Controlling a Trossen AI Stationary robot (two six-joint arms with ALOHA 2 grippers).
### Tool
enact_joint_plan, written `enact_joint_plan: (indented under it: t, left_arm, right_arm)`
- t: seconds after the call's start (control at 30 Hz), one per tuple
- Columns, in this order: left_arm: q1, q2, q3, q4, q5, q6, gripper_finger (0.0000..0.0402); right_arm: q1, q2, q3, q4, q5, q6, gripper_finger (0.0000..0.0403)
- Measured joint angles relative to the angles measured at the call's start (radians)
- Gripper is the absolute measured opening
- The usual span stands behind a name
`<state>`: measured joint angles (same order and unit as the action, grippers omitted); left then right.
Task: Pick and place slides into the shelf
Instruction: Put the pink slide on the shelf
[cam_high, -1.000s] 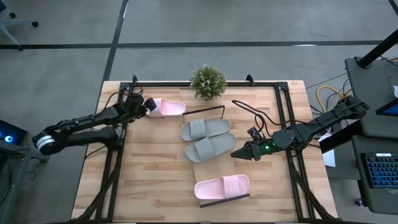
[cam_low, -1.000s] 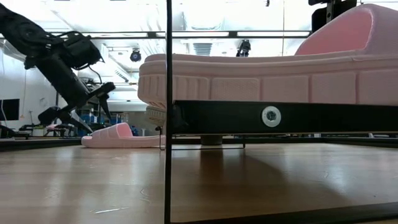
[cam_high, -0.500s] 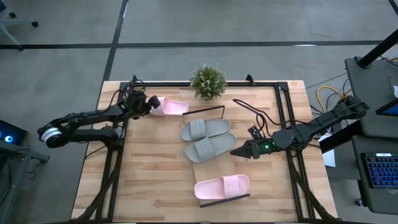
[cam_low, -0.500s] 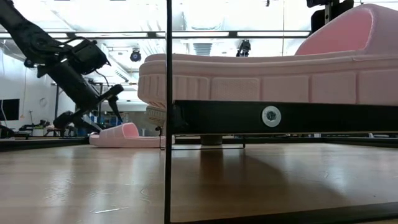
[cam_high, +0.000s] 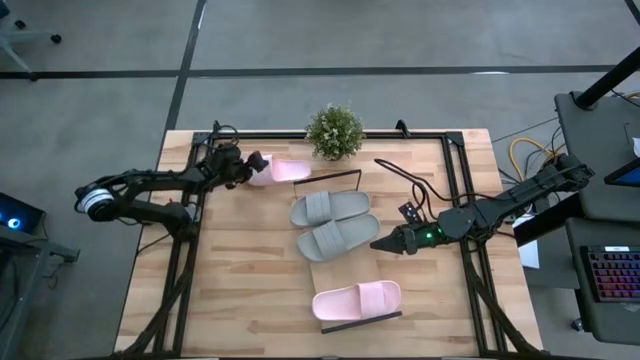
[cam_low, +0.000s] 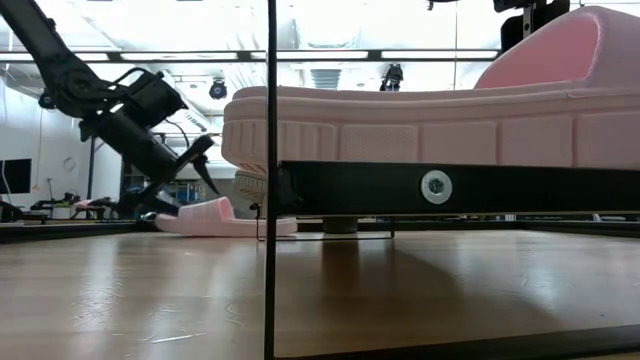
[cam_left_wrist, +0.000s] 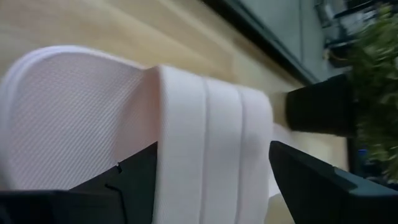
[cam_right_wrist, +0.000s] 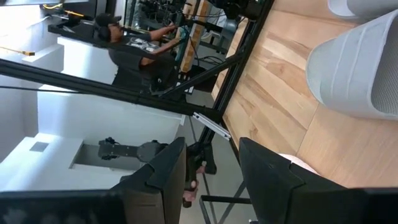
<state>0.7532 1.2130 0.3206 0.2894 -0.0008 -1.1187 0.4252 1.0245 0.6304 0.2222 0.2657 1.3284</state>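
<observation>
One pale pink slide (cam_high: 290, 171) lies on the table near the far edge, left of the shelf's far wire rim (cam_high: 335, 178). My left gripper (cam_high: 256, 165) is at its strap end, coming from the left. On the shelf board (cam_high: 335, 272) rest two grey slides (cam_high: 330, 207) (cam_high: 338, 239) and the second pink slide (cam_high: 357, 300), which fills the low view (cam_low: 430, 120). My right gripper (cam_high: 384, 245) is open and hovers just right of the nearer grey slide (cam_right_wrist: 354, 68), touching nothing. My left gripper (cam_left_wrist: 212, 186) has the pink slide's wide strap (cam_left_wrist: 211, 124) between its two fingers, one finger (cam_left_wrist: 134, 180) on the heel side and the other on the toe side. It comes slanting down from the table's left (cam_low: 205, 170). The slide's sole (cam_low: 225, 225) stays on the table.
A potted plant (cam_high: 334, 131) stands at the far edge beside the shelf's far end. A black cable (cam_high: 405, 180) runs over the table on the right. Black frame bars (cam_high: 190, 250) line the tabletop. A person (cam_right_wrist: 130, 56) shows in the room beyond.
My left gripper has moved toward the table's right edge, and the far pink slide has slid along the table with it, closer to the shelf's far rim. The gap between its fingers looks the same.
</observation>
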Motion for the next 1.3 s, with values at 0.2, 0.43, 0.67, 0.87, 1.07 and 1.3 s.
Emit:
enact_joint_plan:
  t: [0.2,0.43,0.67,0.87,1.07,1.3]
  left_arm:
    - [0.0,0.016,0.0,0.047,0.022,-0.001,0.0212]
    - [0.0,-0.017,0.0,0.04,0.034,0.003,0.0058]
    - [0.004,-0.088,0.0,0.032,0.008,0.025,0.0004]
    - [0.006,-0.141,0.0,0.027,0.009,0.027,0.0002]
    - [0.007,-0.214,-0.001,-0.015,0.026,0.036,0.0001]
    - [0.007,-0.344,-0.001,-0.021,0.031,0.036,0.0001]
  right_arm:
    - [0.0,0.0,0.0,0.0,0.0,0.003,0.0141]
    - [0.0,0.0,0.0,0.0,0.0,0.003,0.0141]
    - [0.0,0.0,0.0,0.0,-0.001,0.003,0.0141]
    - [0.0,0.0,0.0,0.0,-0.002,0.002,0.0141]
    - [0.0,0.0,0.0,0.0,-0.002,-0.002,0.0141]
    - [0.0,0.0,0.0,-0.008,-0.003,-0.023,0.0141]
